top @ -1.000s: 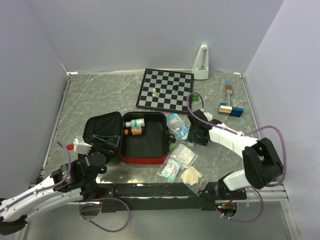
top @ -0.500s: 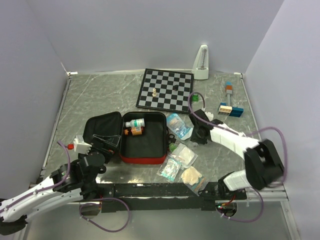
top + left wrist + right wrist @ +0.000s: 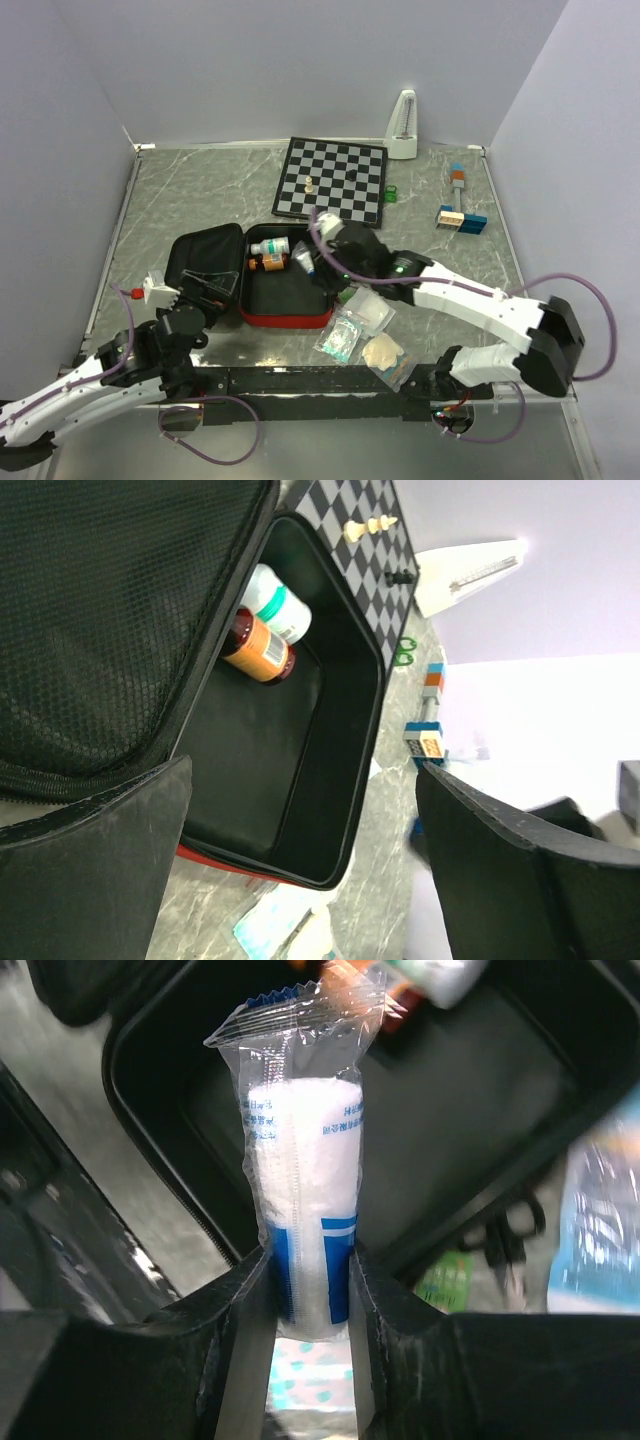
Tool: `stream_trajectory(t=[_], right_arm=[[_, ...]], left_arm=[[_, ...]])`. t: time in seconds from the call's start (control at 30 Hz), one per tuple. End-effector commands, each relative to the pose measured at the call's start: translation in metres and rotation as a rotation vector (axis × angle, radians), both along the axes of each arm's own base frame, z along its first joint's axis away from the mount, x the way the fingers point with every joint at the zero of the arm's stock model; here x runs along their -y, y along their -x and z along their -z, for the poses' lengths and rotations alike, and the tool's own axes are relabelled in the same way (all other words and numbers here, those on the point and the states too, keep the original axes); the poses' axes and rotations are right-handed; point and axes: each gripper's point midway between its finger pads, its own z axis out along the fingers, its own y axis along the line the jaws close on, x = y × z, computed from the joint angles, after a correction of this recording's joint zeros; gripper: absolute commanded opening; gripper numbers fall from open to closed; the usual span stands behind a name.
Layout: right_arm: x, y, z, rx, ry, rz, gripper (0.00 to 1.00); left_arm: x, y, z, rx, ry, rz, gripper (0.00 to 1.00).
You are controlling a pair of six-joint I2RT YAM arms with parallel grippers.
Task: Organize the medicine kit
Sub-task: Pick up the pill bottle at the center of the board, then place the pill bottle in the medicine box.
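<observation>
**Medicine kit**: red zip case, black lining. It lies unzipped on the grey marbled table, left of centre and just in front of the chessboard. The lid is folded flat to the left, with its mesh pocket facing up. The tray sits on the right.

**Contents of tray:** 2 bottles on their sides against the far wall, touching each other.
- A white bottle.
- An amber bottle with an orange label, just nearer than the white one.
- The remaining floor of the tray shows bare lining.

**Right gripper**: reaches in from the right, above the tray's right side. Its fingers pinch the lower end of a gauze roll packet. The packet is white with blue print in a clear wrapper, and its crimped end points away over the tray.

**Left gripper**: fingers spread wide and holding nothing. It sits near the kit's front left and faces along the tray.

**Beside the kit, right:**
- Several flat sachets on the table.
- Black scissors close to the rim.

**Further off:**
- The chessboard carries one pale piece and one dark piece.
- A white metronome stands by the back wall.
- Coloured blocks lie at the far right.
</observation>
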Motion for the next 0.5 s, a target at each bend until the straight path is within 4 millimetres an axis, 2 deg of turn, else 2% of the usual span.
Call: stream_trajectory(t=[0.0, 0.17, 0.23, 0.3, 0.47], right_arm=[[-0.037, -0.015, -0.002, 0.164, 0.065, -0.241, 0.38], [-0.068, -0.03, 0.014, 0.193, 0.098, -0.355, 0.37], [-0.079, -0.037, 0.026, 0.185, 0.14, -0.398, 0.21], [-0.089, -0.041, 0.036, 0.174, 0.162, -0.443, 0.11], [-0.109, -0.046, 0.052, 0.168, 0.178, -0.533, 0.12]], left_arm=[[-0.008, 0.005, -0.021, 0.051, 0.004, 0.022, 0.97], [-0.031, 0.009, -0.026, 0.084, 0.065, -0.03, 0.96], [-0.036, 0.011, -0.031, 0.105, 0.111, -0.035, 0.96], [-0.038, 0.014, -0.037, 0.136, 0.139, -0.02, 0.96], [-0.042, 0.016, -0.034, 0.12, 0.147, -0.022, 0.97]])
